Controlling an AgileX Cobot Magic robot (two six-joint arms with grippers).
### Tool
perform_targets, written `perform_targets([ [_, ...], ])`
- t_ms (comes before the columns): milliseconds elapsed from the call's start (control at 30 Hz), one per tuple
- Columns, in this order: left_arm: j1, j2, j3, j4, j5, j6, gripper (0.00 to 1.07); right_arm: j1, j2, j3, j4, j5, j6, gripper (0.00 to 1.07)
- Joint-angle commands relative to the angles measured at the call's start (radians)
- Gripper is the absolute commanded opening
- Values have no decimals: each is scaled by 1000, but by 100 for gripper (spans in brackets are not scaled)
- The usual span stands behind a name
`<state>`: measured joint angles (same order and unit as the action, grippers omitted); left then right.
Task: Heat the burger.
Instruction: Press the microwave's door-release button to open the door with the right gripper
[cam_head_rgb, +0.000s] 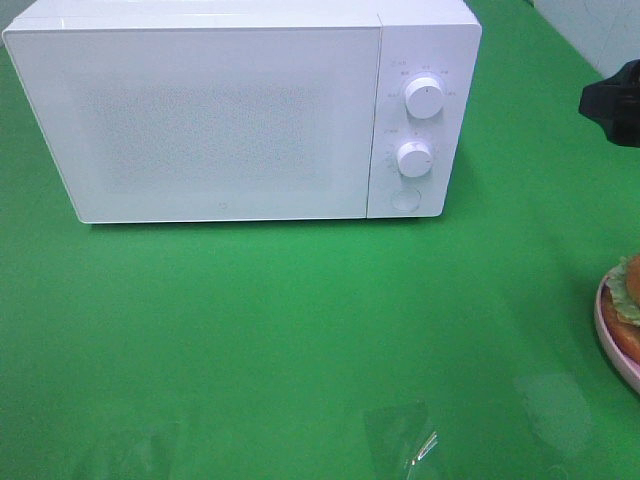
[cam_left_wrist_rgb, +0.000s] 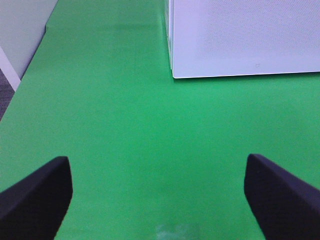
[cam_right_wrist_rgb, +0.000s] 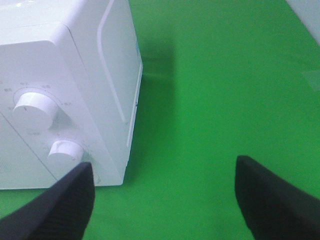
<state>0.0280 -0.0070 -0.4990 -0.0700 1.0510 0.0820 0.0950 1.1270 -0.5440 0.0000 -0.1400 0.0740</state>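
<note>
Left gripper (cam_left_wrist_rgb: 157, 167) and right gripper (cam_right_wrist_rgb: 164, 167) gape wide over the counter (cam_head_rgb: 300, 330); burger (cam_head_rgb: 628, 295) on pink plate (cam_head_rgb: 618, 362), right of microwave (cam_head_rgb: 200, 110).

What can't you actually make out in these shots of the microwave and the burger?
- Burger and pink plate: exterior high view, mostly cut off by the right edge; absent from both wrist views.
- Microwave interior: hidden behind the closed opaque door in every view.
- Markings around the knobs: too small and blurred to read in any view.
</note>
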Motion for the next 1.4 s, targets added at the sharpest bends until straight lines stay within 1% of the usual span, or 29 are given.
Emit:
perform_targets([
  [33, 4, -22, 3, -9, -16, 3, 86, 1, 73, -5, -10, -135, 0, 76],
  [67, 4, -22, 3, -9, -16, 3, 86, 1, 73, -5, -10, -135, 0, 76],
  [100, 4, -22, 3, -9, -16, 3, 86, 1, 112, -5, -10, -201, 0, 76],
  [133, 4, -22, 3, -9, -16, 3, 86, 1, 112, -5, -10, -201, 0, 76],
  [167, 4, -22, 3, -9, -16, 3, 86, 1, 151, -5, -10, -276, -2, 76],
  [200, 4, -22, 3, -9, -16, 3, 86, 1, 151, -5, -10, -276, -2, 76],
  [267, 4, -22, 3, -9, -16, 3, 86, 1, 216, -5, -10, -368, -4, 76],
  [367, 4, -22, 3, -9, -16, 3, 86, 1, 255, -5, -8, -419, -6, 76],
  [400, 4, -22, 3, -9, -16, 3, 86, 1, 308, -5, 0, -492, -42, 76],
  [500, 4, -22, 3, -9, -16, 3, 86, 2, 327, -5, 6, -514, -66, 76],
  [533, 4, -22, 3, -9, -16, 3, 86, 40, 373, -4, 98, -561, -171, 76],
  [567, 4, -22, 3, -9, -16, 3, 86, 40, 373, -4, 98, -561, -171, 76],
  [600, 4, -22, 3, -9, -16, 3, 86, 72, 394, -4, 142, -578, -240, 76],
  [633, 4, -22, 3, -9, -16, 3, 86, 72, 394, -4, 142, -578, -240, 76],
  [667, 4, -22, 3, -9, -16, 3, 86, 108, 416, -4, 197, -598, -316, 76],
  [767, 4, -22, 3, -9, -16, 3, 86, 122, 424, -4, 215, -610, -338, 76],
  [800, 4, -22, 3, -9, -16, 3, 86, 152, 440, -4, 241, -633, -369, 76],
  [900, 4, -22, 3, -9, -16, 3, 86, 178, 450, -4, 245, -655, -370, 76],
  [967, 4, -22, 3, -9, -16, 3, 86, 238, 477, 28, 250, -761, -369, 76],
  [1000, 4, -22, 3, -9, -16, 3, 86, 238, 477, 28, 250, -761, -369, 76],
  [1033, 4, -22, 3, -9, -16, 2, 86, 262, 492, 56, 271, -823, -367, 76],
  [1067, 4, -22, 3, -9, -16, 2, 86, 262, 492, 56, 271, -823, -367, 76],
  [1100, 4, -22, 3, -9, -16, 2, 86, 286, 504, 77, 315, -859, -367, 76],
  [1133, 4, -22, 3, -9, -16, 2, 86, 286, 504, 77, 315, -859, -367, 76],
  [1167, 4, -22, 3, -9, -16, 2, 86, 307, 511, 92, 370, -873, -367, 76],
  [1233, 4, -22, 3, -9, -16, 2, 86, 324, 513, 102, 394, -881, -366, 76],
  [1400, 4, -22, 3, -9, -16, 2, 86, 337, 519, 112, 392, -887, -356, 76],
])
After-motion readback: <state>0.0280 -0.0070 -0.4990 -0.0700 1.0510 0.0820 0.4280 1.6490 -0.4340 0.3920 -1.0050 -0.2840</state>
